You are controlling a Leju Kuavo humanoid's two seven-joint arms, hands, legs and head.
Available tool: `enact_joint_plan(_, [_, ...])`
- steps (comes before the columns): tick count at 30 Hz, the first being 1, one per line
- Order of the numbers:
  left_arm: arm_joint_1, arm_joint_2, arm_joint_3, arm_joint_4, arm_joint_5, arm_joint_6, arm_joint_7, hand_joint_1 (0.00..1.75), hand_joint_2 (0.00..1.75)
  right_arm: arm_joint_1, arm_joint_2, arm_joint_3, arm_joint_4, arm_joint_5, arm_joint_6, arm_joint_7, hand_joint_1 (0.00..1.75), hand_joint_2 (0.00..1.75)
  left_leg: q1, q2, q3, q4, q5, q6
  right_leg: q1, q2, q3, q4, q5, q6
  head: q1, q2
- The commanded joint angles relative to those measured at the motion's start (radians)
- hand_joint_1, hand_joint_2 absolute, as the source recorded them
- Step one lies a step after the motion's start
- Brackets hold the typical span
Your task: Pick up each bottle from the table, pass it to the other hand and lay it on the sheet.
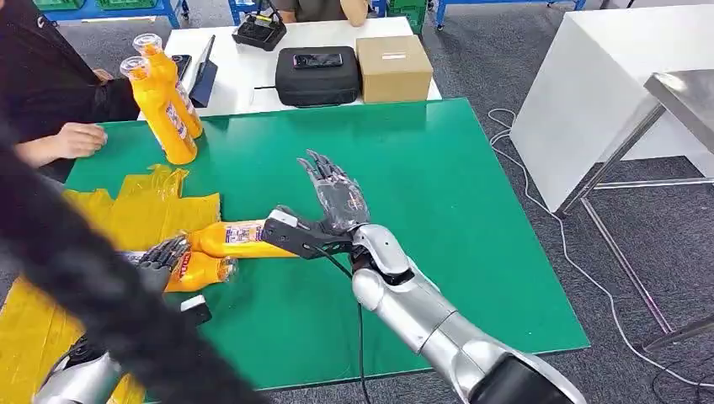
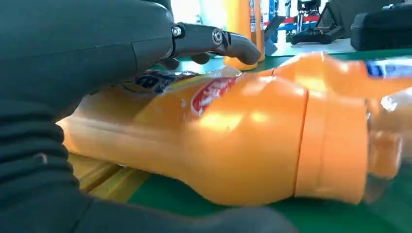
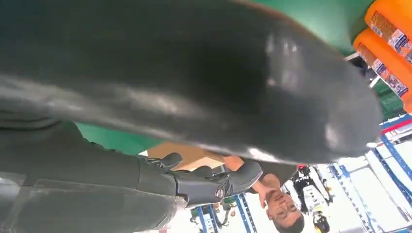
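Observation:
Two orange bottles lie side by side at the edge of the yellow sheet (image 1: 143, 210). The farther lying bottle (image 1: 231, 238) points its base end at my right hand (image 1: 333, 202), which is open with fingers spread and the thumb just beside that end. My left hand (image 1: 164, 257) lies over the base of the nearer lying bottle (image 1: 202, 271). In the left wrist view that nearer bottle (image 2: 233, 141) rests on the green table while the fingers (image 2: 228, 43) arch above it; whether they grip it is unclear. Two more bottles (image 1: 168, 109) stand upright at the back left.
A person sits at the far left with a hand (image 1: 76, 139) on the table edge. Behind the green table (image 1: 438, 168), a white table carries a black case (image 1: 317, 76), a cardboard box (image 1: 393, 67) and a controller (image 1: 258, 34). A dark blurred shape (image 1: 84, 278) crosses the lower left.

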Motion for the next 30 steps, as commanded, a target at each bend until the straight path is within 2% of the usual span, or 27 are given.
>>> enact_joint_plan(1, [0.035,0.002,0.016,-0.023,0.292,-0.163,-0.125,0.0,0.0,-0.047,-0.022,0.033,0.047,-0.012,0.023,0.008,0.0,0.0,0.0,0.004,-0.003,-0.001,0.002,-0.001,0.0,0.003,-0.004,-0.001,0.002,0.0,0.0,0.0])
enact_joint_plan(2, [0.044,-0.002,0.046,-0.07,0.392,-0.203,-0.167,0.0,0.0,-0.049,-0.023,0.033,0.058,-0.017,0.027,0.006,0.0,0.0,0.0,0.003,-0.002,0.0,0.001,-0.001,0.0,0.002,-0.003,0.0,0.002,0.0,0.0,0.0])
enact_joint_plan(5, [0.095,-0.001,0.055,-0.266,0.668,-0.283,-0.166,0.0,0.0,-0.054,-0.014,0.027,0.091,-0.028,0.021,-0.015,0.0,0.0,0.0,0.001,-0.001,0.0,0.001,-0.001,0.0,0.0,-0.001,0.0,0.001,0.0,0.0,0.0])
enact_joint_plan(9, [0.141,-0.005,0.047,-0.436,0.879,-0.276,-0.142,0.0,0.0,-0.061,0.0,0.032,0.119,-0.028,0.021,-0.023,0.0,0.0,0.0,0.0,-0.002,0.001,0.002,-0.001,0.0,-0.001,-0.003,0.001,0.0,0.0,0.0,0.0])
enact_joint_plan(11, [0.181,-0.031,0.092,-0.571,1.081,-0.257,-0.168,0.0,0.0,-0.067,0.011,0.039,0.14,-0.035,0.026,-0.034,0.0,0.0,0.001,0.002,-0.005,0.001,0.002,-0.001,0.001,0.0,-0.005,0.0,0.001,0.0,0.0,0.0])
enact_joint_plan(14, [0.238,-0.056,0.091,-0.772,1.212,-0.222,-0.143,0.0,0.0,-0.085,0.018,0.06,0.164,-0.032,0.03,-0.034,0.0,0.0,0.001,0.004,-0.007,0.002,0.001,-0.001,0.001,0.002,-0.008,0.001,0.0,0.001,0.0,0.0])
enact_joint_plan(18, [0.267,-0.059,0.093,-0.875,1.287,-0.241,-0.09,0.0,0.0,-0.087,0.009,0.076,0.163,-0.03,0.036,-0.023,0.0,0.0,0.001,0.002,-0.011,0.001,0.001,0.0,0.001,0.001,-0.013,0.0,0.0,0.0,0.0,0.0])
enact_joint_plan(27, [0.256,-0.064,0.105,-0.894,1.317,-0.257,-0.095,0.0,0.0,-0.077,-0.003,0.089,0.149,-0.021,0.046,-0.014,0.0,0.0,0.001,0.002,-0.014,0.0,0.001,-0.001,0.001,0.001,-0.016,0.0,0.0,0.0,0.0,0.0])
enact_joint_plan(28, [0.257,-0.063,0.104,-0.904,1.311,-0.253,-0.097,0.0,0.0,-0.073,-0.007,0.092,0.142,-0.017,0.049,-0.011,0.0,1.75,0.001,0.002,-0.015,0.001,0.001,-0.001,0.001,0.0,-0.017,0.0,0.0,0.0,0.0,0.0])
enact_joint_plan(30, [0.264,-0.066,0.101,-0.924,1.307,-0.252,-0.096,0.0,0.0,-0.066,-0.014,0.102,0.133,-0.01,0.056,-0.01,0.0,1.75,0.001,0.002,-0.016,0.001,0.001,-0.001,0.001,0.0,-0.017,0.0,0.0,0.0,0.0,0.0])
